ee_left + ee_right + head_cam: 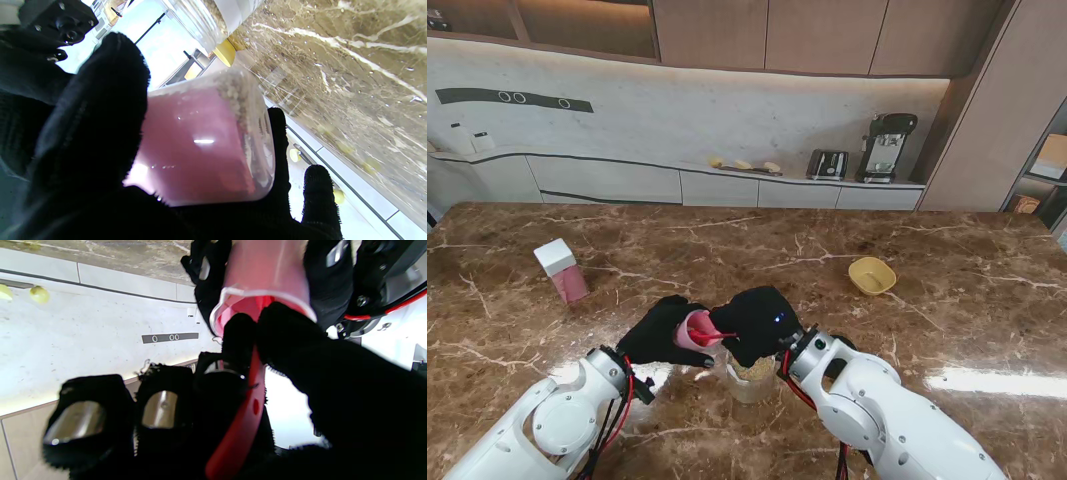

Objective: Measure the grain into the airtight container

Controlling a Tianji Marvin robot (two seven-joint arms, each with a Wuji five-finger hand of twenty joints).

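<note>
While the left hand grips the tilted pink cup and the right hand pinches the red scoop at its mouth, grain is observed already in the clear container at 6 o'clock, so measuring is judged partly done.

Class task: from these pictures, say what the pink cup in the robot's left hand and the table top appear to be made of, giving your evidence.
Pink translucent cup: probably plastic, glossy; light passes through its wall, grain shows inside, and a bright highlight sits on it. Brown table top: looks like polished marble or a marble-look stone; pale veins cross it and it reflects light.
</note>
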